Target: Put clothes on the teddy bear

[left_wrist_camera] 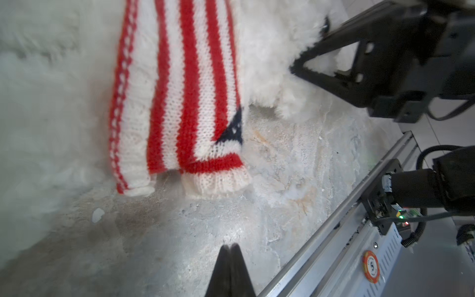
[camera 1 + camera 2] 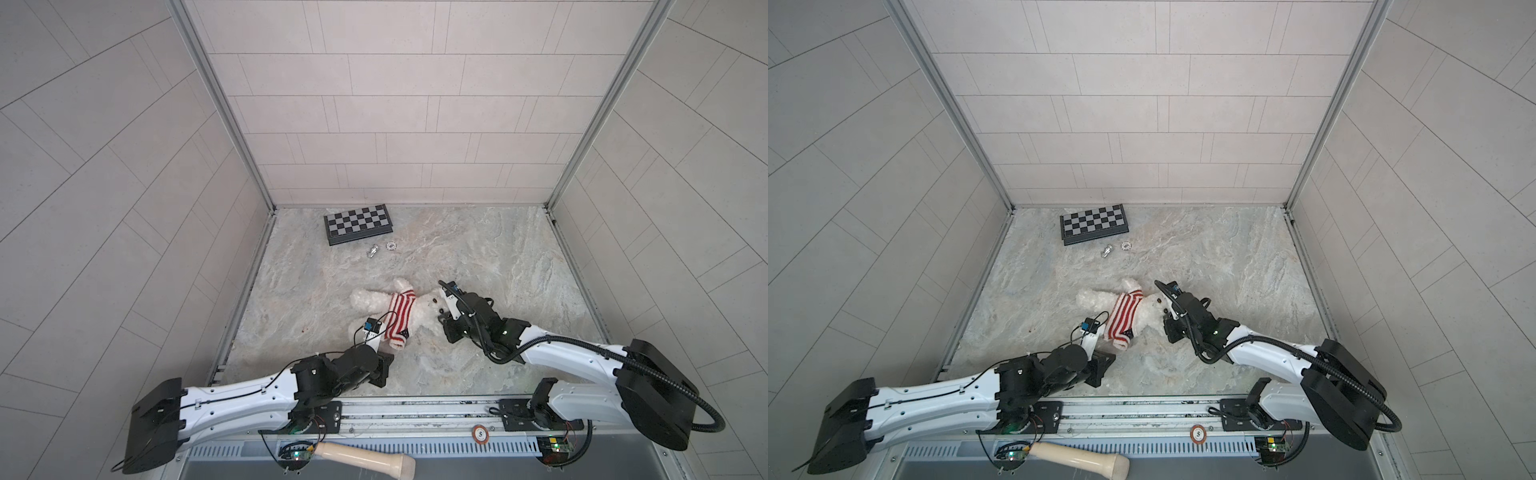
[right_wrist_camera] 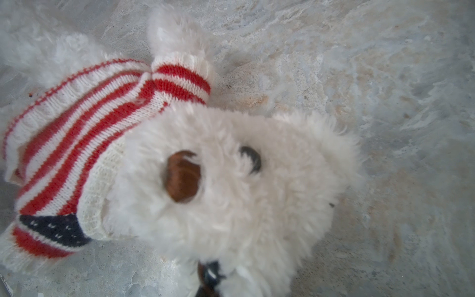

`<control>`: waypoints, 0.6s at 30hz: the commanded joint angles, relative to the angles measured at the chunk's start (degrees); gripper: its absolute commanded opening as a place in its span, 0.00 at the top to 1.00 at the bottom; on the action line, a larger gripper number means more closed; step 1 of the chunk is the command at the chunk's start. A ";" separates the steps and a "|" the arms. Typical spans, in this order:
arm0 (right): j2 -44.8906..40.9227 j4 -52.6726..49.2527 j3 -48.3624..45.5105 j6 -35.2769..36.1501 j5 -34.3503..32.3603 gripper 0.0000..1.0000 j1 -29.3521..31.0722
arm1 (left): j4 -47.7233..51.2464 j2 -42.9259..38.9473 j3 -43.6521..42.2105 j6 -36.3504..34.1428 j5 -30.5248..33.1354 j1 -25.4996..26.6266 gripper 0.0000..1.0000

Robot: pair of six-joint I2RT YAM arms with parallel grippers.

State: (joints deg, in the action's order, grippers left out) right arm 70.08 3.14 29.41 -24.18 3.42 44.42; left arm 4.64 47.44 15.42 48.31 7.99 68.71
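We had the left gripper (image 1: 229, 254) closed and empty near the teddy bear (image 2: 424, 308); right gripper (image 3: 208, 277) pinched its head.

A folded chessboard (image 2: 358, 223) lies far back on the marble bench (image 2: 478, 257), a silver chess piece (image 2: 372, 250) and white chip (image 2: 390, 246) beside it. An orange poker chip (image 2: 480, 434) sits on the front rail (image 2: 415, 411), near a wooden handle (image 2: 365, 457).

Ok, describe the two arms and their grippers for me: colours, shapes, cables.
The left arm and right arm share white shells, black joints and blocky black housings. A thin black wire runs along the left; a thick ribbed black hose loops off the right. The left gripper shows black tapered fingers; the right gripper has black triangular fingers with cut-outs.
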 commanded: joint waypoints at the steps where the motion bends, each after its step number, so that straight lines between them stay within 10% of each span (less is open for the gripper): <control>1: -0.29 -0.10 1.75 -0.86 -0.91 1.00 0.51 | -4.64 4.05 1.32 3.08 4.65 0.29 1.00; 9: -0.92 0.61 0.60 0.46 -0.95 1.00 0.49 | -4.29 4.94 3.13 1.75 7.38 -0.42 1.00; 18: -3.28 -0.02 3.17 22.68 10.13 1.00 0.57 | 14.83 -15.52 3.59 -1.91 6.16 -1.89 0.62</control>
State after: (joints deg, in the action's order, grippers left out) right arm 68.69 3.42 29.80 -13.45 8.25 44.62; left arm 10.09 37.15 18.26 47.59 13.23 67.51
